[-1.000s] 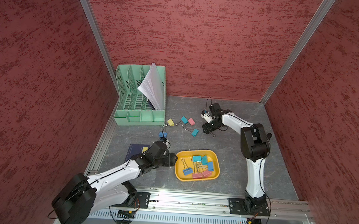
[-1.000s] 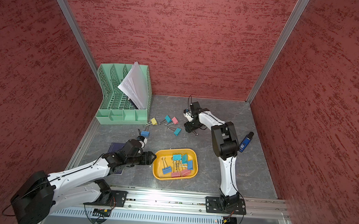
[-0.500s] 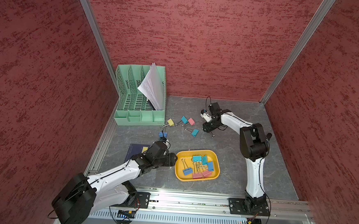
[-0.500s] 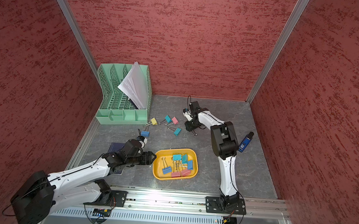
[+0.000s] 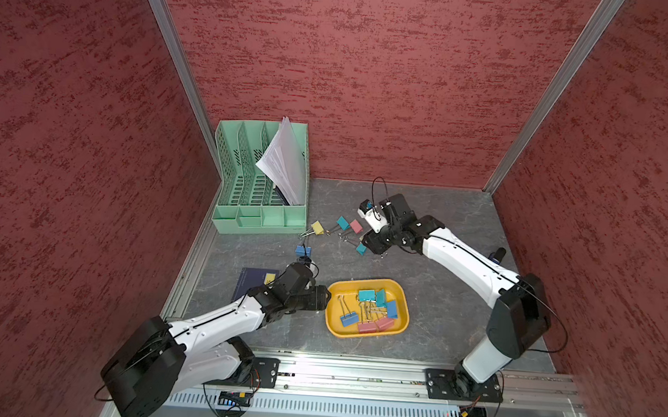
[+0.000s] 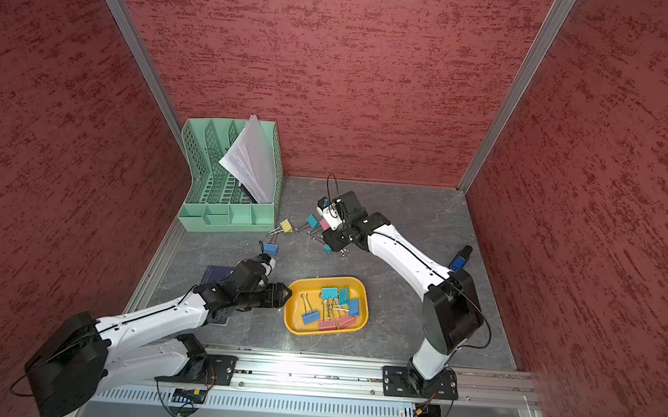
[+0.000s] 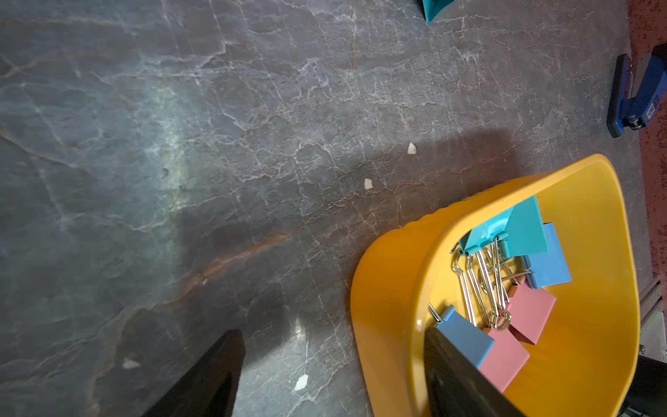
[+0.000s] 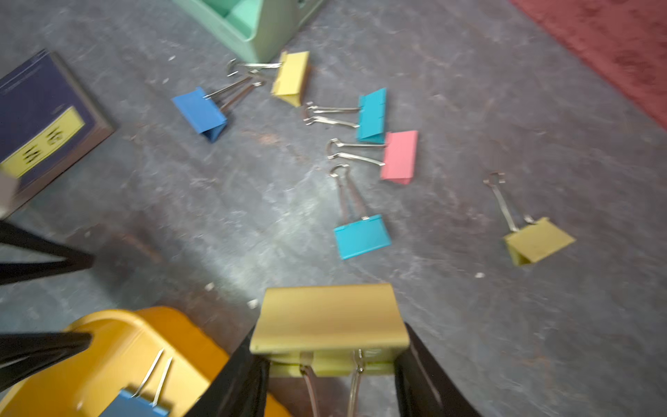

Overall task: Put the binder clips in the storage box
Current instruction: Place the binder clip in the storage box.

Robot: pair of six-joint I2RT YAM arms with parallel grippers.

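**Right gripper** (image 8: 329,330): clenched on yellow clip (image 8: 328,312). Clip's long axis spans finger to finger, body forward, wire handles back toward wrist.
**Left gripper** (image 7: 332,334): spread, empty, straddling box (image 7: 389,307) wall at short end.
**Box:** at table (image 8: 505,108) front, long axis crosswise in both top views. Teal, blue, pink clips inside.
**Loose clips** (image 8: 399,157): six on table near organizer (image 5: 258,220), handles pointing various ways.

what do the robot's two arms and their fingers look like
The left arm and right arm match. Each has smooth white links joined by bulky, rounded black housings, and a thin black cable runs along the white links. The fingers are plain black, flat and taper to a point. No markings are legible.
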